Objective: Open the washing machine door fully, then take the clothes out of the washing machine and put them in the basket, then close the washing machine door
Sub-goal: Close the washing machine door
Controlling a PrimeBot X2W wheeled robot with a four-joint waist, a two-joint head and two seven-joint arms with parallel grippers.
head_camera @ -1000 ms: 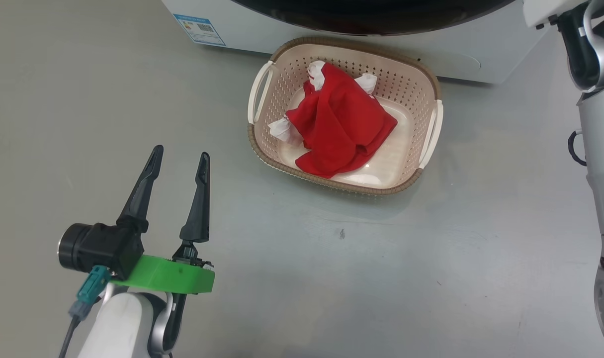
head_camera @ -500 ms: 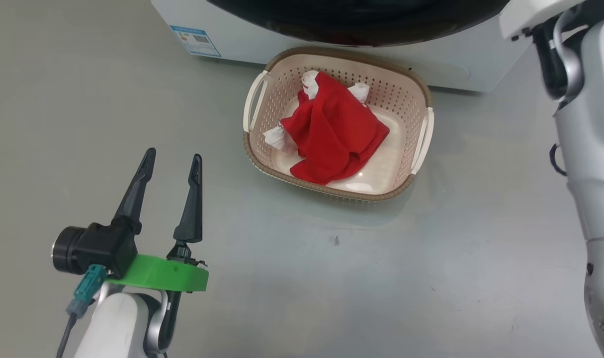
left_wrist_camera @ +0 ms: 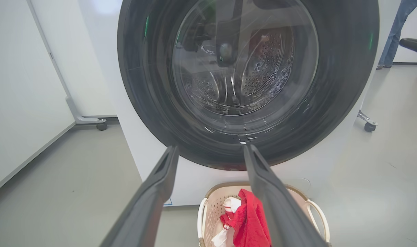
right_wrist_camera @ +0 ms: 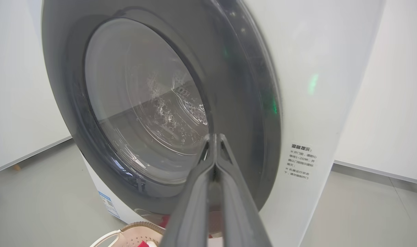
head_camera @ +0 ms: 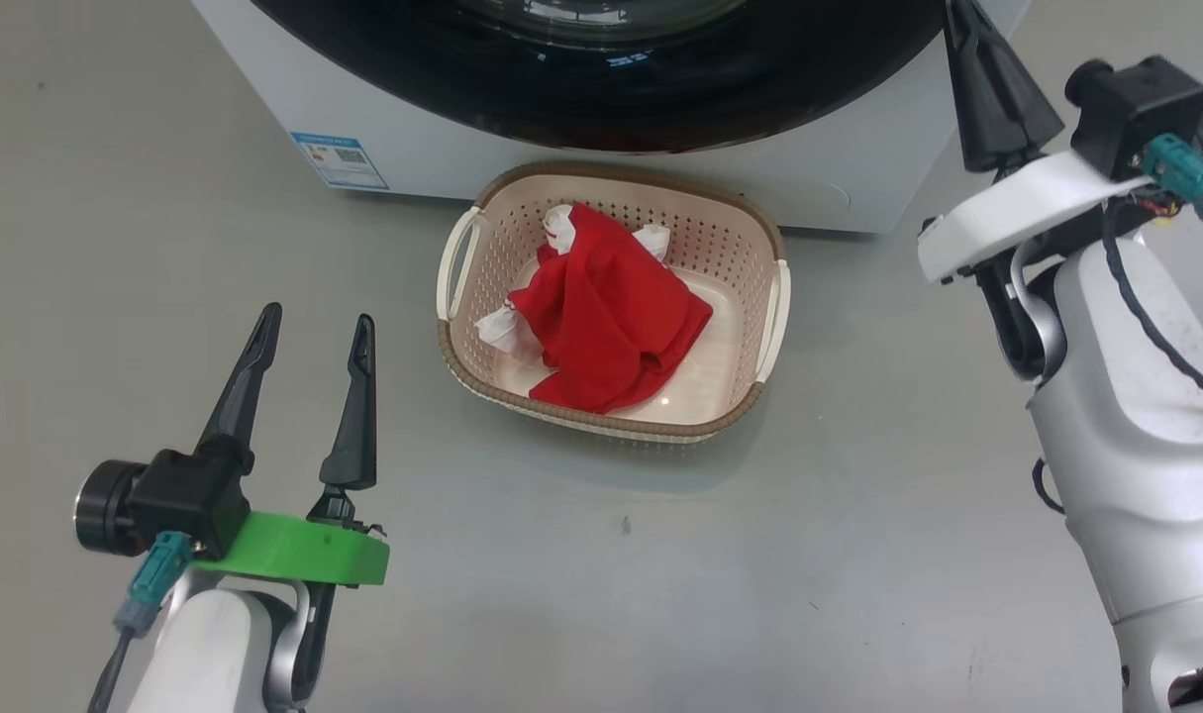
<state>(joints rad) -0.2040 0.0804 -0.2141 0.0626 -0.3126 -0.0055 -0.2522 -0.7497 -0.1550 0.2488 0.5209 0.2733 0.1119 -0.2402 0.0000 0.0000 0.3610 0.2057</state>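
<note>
Door looks shut against machine; latch unconfirmed. If not clicked: press black rim nr right edge w/ closed tips, straight in, keep off glass.
R gripper clenched, empty, raised, pointing at rim's right side; contact unclear.
L gripper released, empty, low, near-left.
Clothes in basket, on floor just near side of machine.

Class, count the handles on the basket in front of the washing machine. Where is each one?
2. The left handle sits on the basket's left end in the head view; the right handle on its right end. The whole rim shows, so none is hidden.
</note>
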